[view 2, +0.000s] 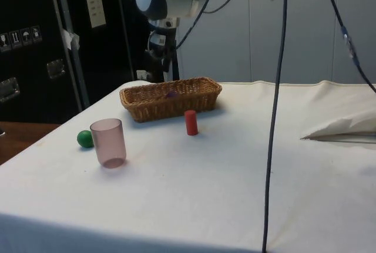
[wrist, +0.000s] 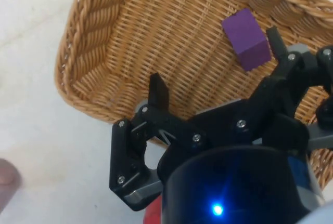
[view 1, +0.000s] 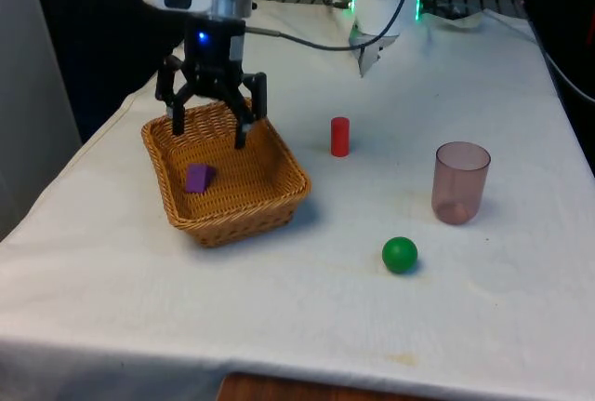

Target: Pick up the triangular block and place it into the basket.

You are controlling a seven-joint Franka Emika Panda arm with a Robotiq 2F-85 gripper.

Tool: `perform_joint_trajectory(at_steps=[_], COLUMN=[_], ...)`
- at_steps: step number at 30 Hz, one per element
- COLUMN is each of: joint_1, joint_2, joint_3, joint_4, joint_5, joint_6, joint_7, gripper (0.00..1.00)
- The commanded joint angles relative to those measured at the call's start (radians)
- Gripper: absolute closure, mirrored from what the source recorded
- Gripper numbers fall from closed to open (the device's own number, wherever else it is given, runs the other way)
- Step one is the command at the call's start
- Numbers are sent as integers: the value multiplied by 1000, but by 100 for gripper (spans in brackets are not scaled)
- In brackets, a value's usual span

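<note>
A purple triangular block (view 1: 198, 179) lies on the floor of the wicker basket (view 1: 270, 207), towards the front view's left. In the wrist view the block (wrist: 247, 39) rests on the weave beyond the fingers. My gripper (view 1: 209, 128) hangs just above the basket's far part, open, with nothing between its fingers (wrist: 158, 92). From the side, the gripper (view 2: 160, 72) stands behind the basket (view 2: 147, 108) and the block (view 2: 171, 94) shows as a small purple spot over the rim.
A red cylinder (view 1: 340, 137) stands upright on the cloth right of the basket. A translucent pink cup (view 1: 459, 183) and a green ball (view 1: 400, 254) sit nearer the front right. The table's left edge runs close to the basket.
</note>
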Motion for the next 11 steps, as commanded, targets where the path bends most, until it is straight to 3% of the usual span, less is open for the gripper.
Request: perform_joint_trajectory(at_steps=[1, 2, 3, 5, 10, 11], joint_1=[18, 3, 19, 23, 29, 15], joint_2=[-14, -7, -20, -33, -71, -68], joint_3=[-22, -2, -24, -27, -34, -15], joint_4=[-9, -1, -10, -12, -16, -11], joint_5=[-20, -3, -23, -32, -53, -35], joint_6=[-9, -2, -11, -16, -24, -16], joint_7=[17, 1, 19, 25, 38, 20], gripper=[0, 0, 0, 0, 0, 0])
